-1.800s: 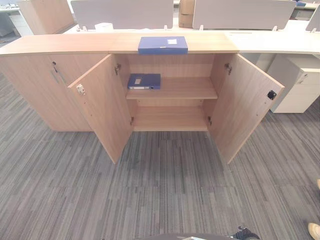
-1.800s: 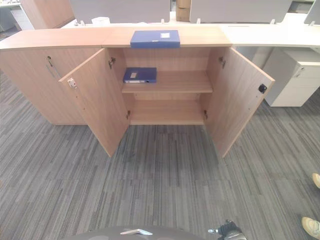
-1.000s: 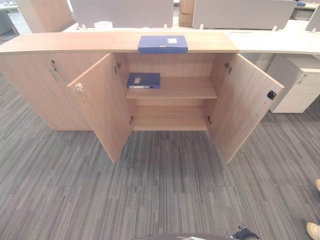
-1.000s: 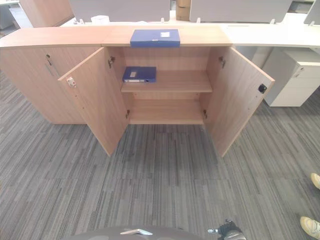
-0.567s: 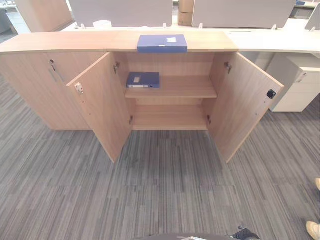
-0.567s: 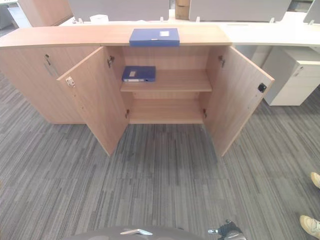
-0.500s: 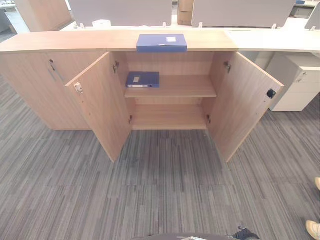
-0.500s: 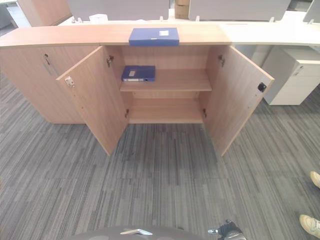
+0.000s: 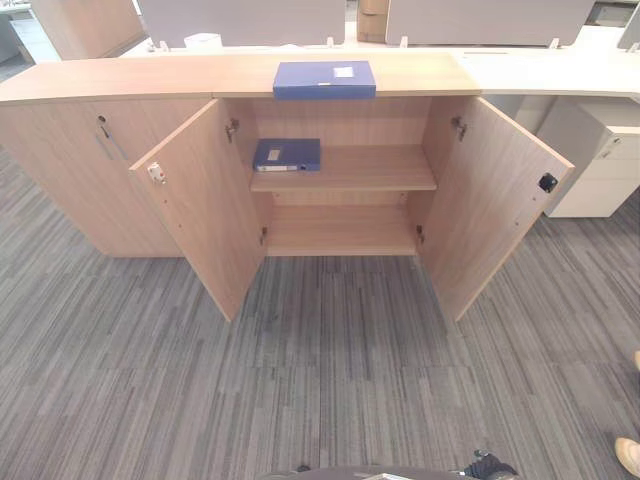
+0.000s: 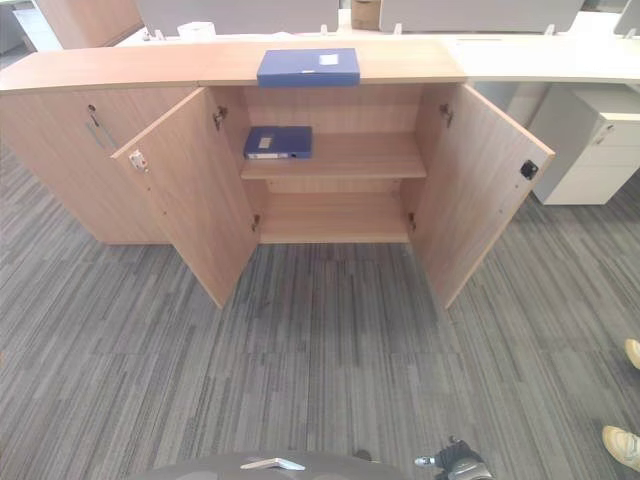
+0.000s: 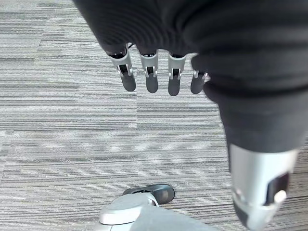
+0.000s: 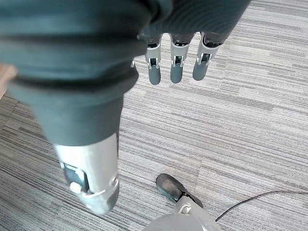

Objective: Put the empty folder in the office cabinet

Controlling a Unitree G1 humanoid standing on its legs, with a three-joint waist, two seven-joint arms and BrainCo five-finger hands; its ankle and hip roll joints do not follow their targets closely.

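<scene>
Office cabinet point(image 9: 340, 190): low, light wood-grain laminate, one section with both doors swung wide. Left door point(image 9: 200, 205) carries a small white catch near its free edge; right door point(image 9: 495, 205) carries a small black one. Metal hinges show at the upper inside corners. Inside, one shelf point(image 9: 345, 170) splits the opening into an upper and a lower compartment; the lower one holds nothing visible.

Blue folder point(image 9: 324, 79): flat rectangular box type, white label on its face, lying on the cabinet's long top point(image 9: 150, 78), its front edge at the top's front lip, above the open section. A second blue folder point(image 9: 287, 154), darker in the shade, lies flat at the left end of the shelf, upper compartment, just beside the left wall.

To the left of the open section a closed door point(image 9: 70, 170) with a key in its lock. To the right a white drawer pedestal point(image 9: 600, 160) stands near the open right door. Grey partition panels point(image 9: 240, 20) rise behind the top. Floor: grey striped carpet point(image 9: 330, 370). A person's tan shoes point(image 10: 620, 440) show at the right edge.

Left hand point(image 11: 154, 77): fingers straight, spread slightly, holding nothing, hanging over carpet. Right hand point(image 12: 175, 65): same, fingers straight and empty over carpet.
</scene>
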